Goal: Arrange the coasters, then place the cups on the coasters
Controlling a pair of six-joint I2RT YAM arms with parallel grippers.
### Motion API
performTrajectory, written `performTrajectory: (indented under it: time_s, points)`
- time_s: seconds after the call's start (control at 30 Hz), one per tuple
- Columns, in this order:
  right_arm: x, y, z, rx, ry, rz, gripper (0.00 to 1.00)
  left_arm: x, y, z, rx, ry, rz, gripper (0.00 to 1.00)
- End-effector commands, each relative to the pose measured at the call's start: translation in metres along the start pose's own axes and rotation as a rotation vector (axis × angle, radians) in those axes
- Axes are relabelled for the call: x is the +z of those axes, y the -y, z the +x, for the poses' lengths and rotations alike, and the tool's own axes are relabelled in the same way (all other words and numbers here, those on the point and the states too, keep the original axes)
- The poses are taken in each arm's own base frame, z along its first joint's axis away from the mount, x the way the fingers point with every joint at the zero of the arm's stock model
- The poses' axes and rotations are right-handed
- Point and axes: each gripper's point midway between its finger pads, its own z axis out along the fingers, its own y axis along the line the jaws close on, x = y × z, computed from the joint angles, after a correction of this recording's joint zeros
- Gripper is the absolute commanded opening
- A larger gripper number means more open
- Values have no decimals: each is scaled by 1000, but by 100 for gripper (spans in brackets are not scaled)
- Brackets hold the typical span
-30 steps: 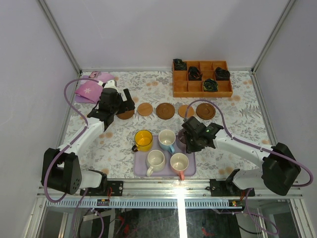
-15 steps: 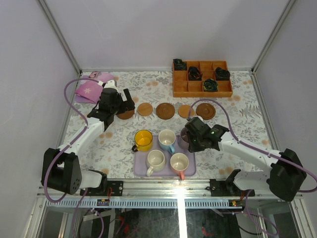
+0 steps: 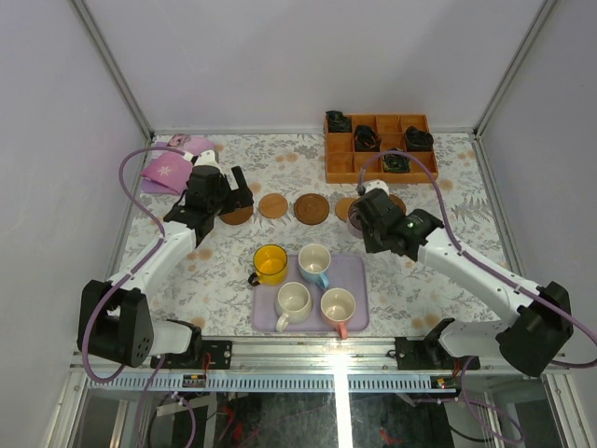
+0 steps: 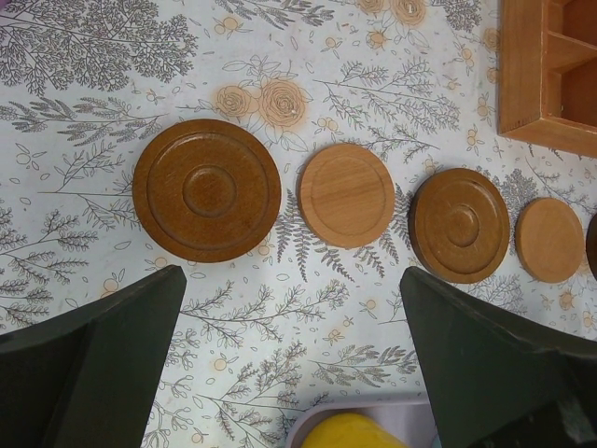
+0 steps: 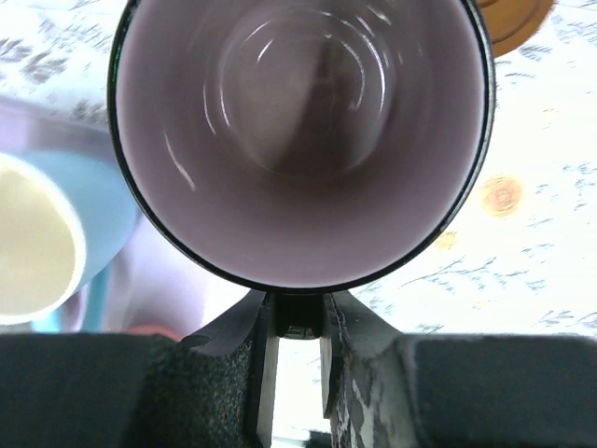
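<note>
One cup [image 5: 298,140], the greyish-purple one, hangs pinched in your right gripper [image 5: 295,322] over the right end of the coasters [image 3: 312,208]; four more sit on the tray [image 3: 359,280]. Next, centre it above a disc and lower; your left gripper [image 4: 291,308] stands spread

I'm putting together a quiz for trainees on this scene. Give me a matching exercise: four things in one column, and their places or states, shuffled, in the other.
Things:
1. purple cup
2. blue cup
3. left gripper
4. box

Places or states:
A. on the tray
B. open, above the coasters
C. holds black items
D. held by the right gripper

Pairs: 1-D, 2-A, 3-B, 4-C.
</note>
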Motion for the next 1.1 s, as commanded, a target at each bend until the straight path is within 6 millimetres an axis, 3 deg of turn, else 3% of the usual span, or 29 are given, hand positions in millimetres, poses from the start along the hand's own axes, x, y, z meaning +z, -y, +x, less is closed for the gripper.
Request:
performTrajectory:
  time_s: [0.0, 0.17, 0.3, 0.43, 0.67, 1.07]
  points:
    - [5, 44, -54, 13, 136, 73, 0, -2, 7, -22, -4, 81, 15, 100]
    - [27, 91, -84, 24, 142, 141, 0, 1, 12, -27, -28, 92, 30, 100]
    - [43, 114, -100, 43, 163, 161, 0, 1, 13, -30, -36, 102, 33, 100]
    - [65, 130, -101, 71, 180, 152, 0, 2, 12, -29, -40, 99, 28, 100]
    - [90, 129, -98, 71, 149, 109, 0, 0, 13, -31, -46, 100, 28, 100]
    - [99, 120, -82, 103, 61, 64, 0, 5, 14, -27, -41, 75, 30, 100]
